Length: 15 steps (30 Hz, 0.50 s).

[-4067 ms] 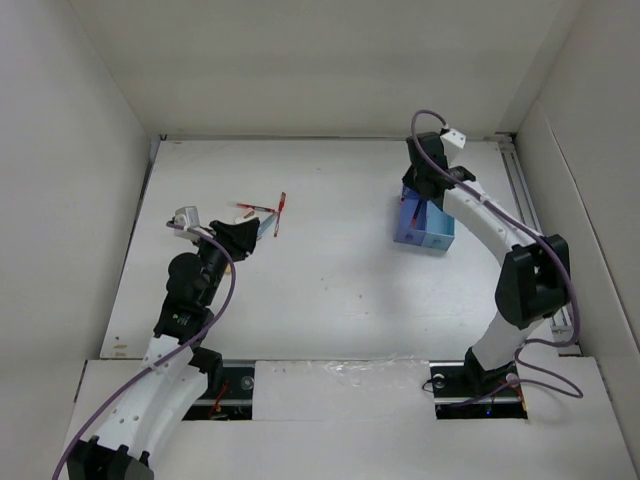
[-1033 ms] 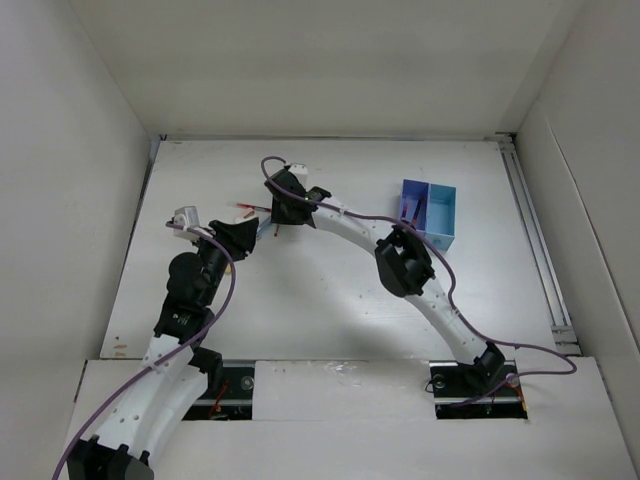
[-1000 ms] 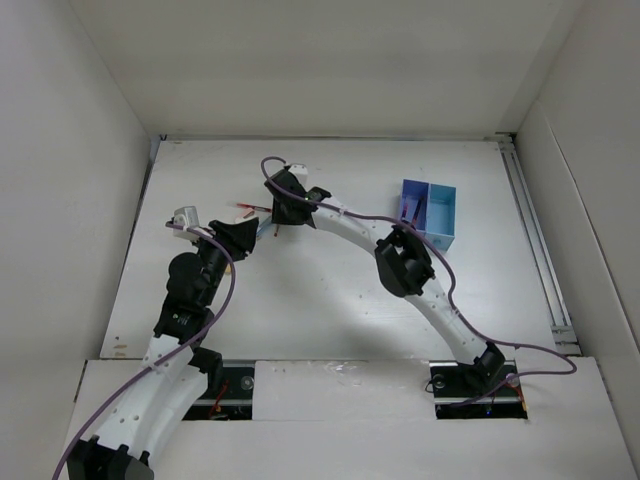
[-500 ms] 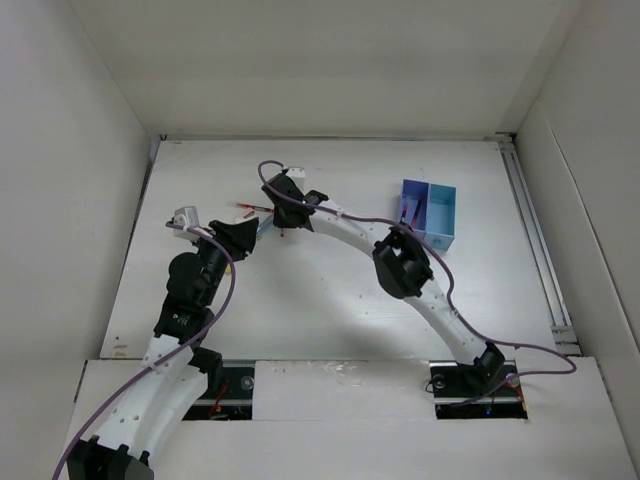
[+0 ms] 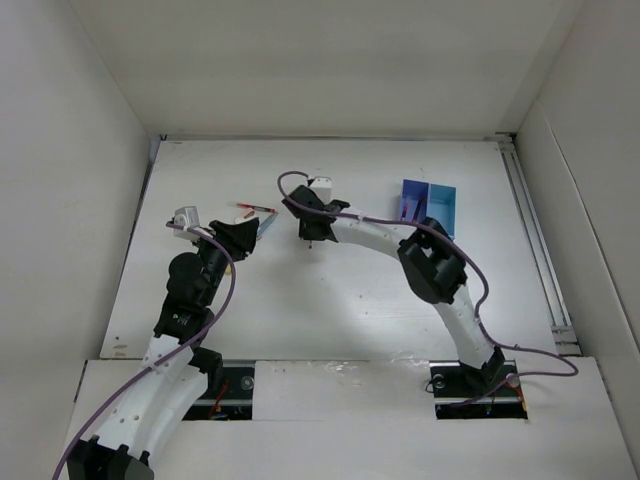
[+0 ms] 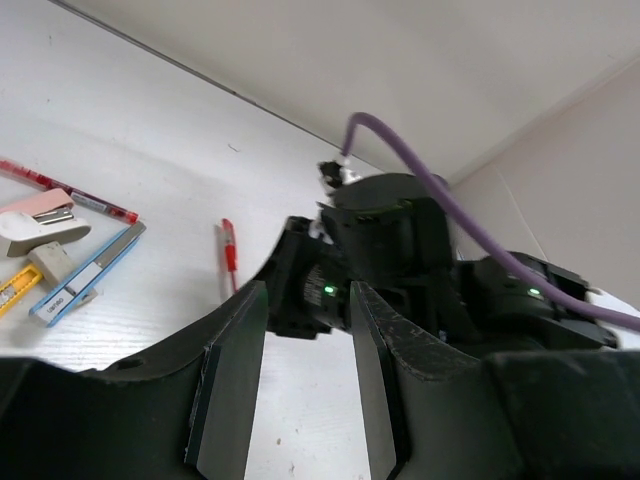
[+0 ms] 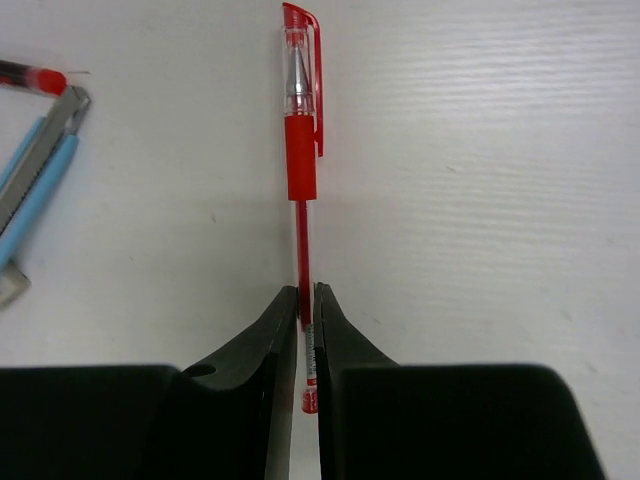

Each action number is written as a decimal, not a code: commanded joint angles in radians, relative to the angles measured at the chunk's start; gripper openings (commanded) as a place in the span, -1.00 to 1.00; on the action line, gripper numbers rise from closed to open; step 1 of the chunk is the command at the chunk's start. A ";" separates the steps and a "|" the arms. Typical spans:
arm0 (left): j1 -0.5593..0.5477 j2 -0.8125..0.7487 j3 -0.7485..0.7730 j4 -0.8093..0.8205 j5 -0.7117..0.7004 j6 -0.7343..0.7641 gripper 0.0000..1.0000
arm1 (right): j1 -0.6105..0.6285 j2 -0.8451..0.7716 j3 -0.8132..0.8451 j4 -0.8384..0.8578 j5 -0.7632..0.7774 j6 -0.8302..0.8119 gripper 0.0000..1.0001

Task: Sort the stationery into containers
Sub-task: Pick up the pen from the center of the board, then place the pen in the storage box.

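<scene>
The job looks partly done. Something thin and red seems to stand in the dark blue square tray (image 5: 412,200), joined to the lighter blue tray (image 5: 442,205), well off to the right on the white bench (image 5: 350,290). A second red pen (image 7: 30,75), a light-blue cutter-like stick (image 7: 35,165) and a small whitish block (image 6: 50,262) lie waiting. The right claw (image 7: 306,300) pinches the tail end of a red plastic pen (image 7: 300,150), which points straight out ahead. The left claw (image 6: 305,340) is spread wide, holding nothing, near the pile
</scene>
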 commanded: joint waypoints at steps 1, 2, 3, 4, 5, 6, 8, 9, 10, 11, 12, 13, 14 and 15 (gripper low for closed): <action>-0.005 -0.013 -0.007 0.042 0.022 -0.004 -0.29 | -0.024 -0.198 -0.114 0.099 0.041 0.019 -1.00; -0.005 -0.013 -0.007 0.042 0.022 -0.004 -0.29 | -0.033 -0.232 -0.145 0.108 0.041 0.029 -1.00; -0.005 -0.013 -0.007 0.042 0.022 -0.004 -0.29 | -0.042 -0.267 -0.178 0.119 0.041 0.029 -1.00; -0.005 -0.013 -0.007 0.042 0.022 -0.004 -0.29 | -0.068 -0.301 -0.240 0.130 0.041 0.038 -1.00; -0.005 -0.013 -0.007 0.042 0.022 -0.004 -0.29 | -0.083 -0.367 -0.270 0.139 0.041 0.047 -1.00; -0.005 -0.013 -0.007 0.051 0.022 -0.004 -0.29 | -0.099 -0.399 -0.299 0.139 0.041 0.047 -1.00; -0.005 -0.013 -0.007 0.051 0.022 -0.004 -0.29 | -0.148 -0.494 -0.389 0.148 0.056 0.056 -1.00; -0.005 -0.013 -0.007 0.051 0.022 -0.004 -0.29 | -0.163 -0.523 -0.418 0.148 0.067 0.056 -1.00; -0.005 -0.013 -0.007 0.051 0.031 -0.004 -0.29 | -0.180 -0.551 -0.446 0.148 0.086 0.056 -1.00; -0.005 -0.013 -0.007 0.051 0.031 -0.004 -0.29 | -0.215 -0.574 -0.493 0.148 0.086 0.056 -1.00; -0.005 -0.013 -0.007 0.051 0.031 -0.004 -0.29 | -0.232 -0.617 -0.515 0.148 0.101 0.056 -1.00; -0.005 -0.013 -0.007 0.060 0.031 -0.004 -0.29 | -0.249 -0.636 -0.535 0.148 0.101 0.065 -1.00; -0.005 -0.013 -0.007 0.060 0.031 -0.004 -0.29 | -0.284 -0.651 -0.552 0.148 0.113 0.065 -1.00; -0.005 -0.013 -0.007 0.060 0.040 -0.004 -0.29 | -0.301 -0.677 -0.584 0.139 0.124 0.065 -1.00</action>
